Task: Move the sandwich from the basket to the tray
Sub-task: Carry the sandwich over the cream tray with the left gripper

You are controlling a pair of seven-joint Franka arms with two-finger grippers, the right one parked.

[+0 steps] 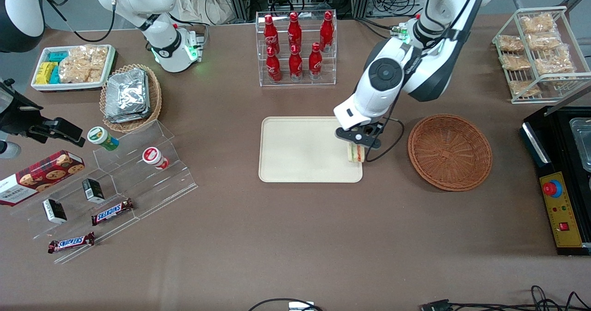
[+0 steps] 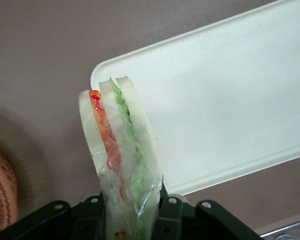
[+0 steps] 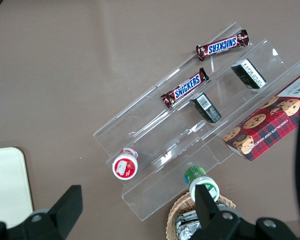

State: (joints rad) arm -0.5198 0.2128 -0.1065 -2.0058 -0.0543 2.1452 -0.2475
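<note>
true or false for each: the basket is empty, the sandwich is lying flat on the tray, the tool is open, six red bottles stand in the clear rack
1. The round reddish-brown wicker basket is empty. True.
2. The triangular pale-bread sandwich lies flat on the cream rectangular plastic tray. False: it is held on edge over the tray's rim nearest the basket.
3. The tool is open. False: it is shut on the sandwich.
4. Six red bottles stand in the clear rack. True.

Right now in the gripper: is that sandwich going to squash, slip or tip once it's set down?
Probably soft: the gripper, shut on the sandwich, holds it over the tray edge, and the bread looks pale and spongy. Its wrap looks glossy, so possibly slippery. Set on its thin edge, the wedge would likely topple.
</note>
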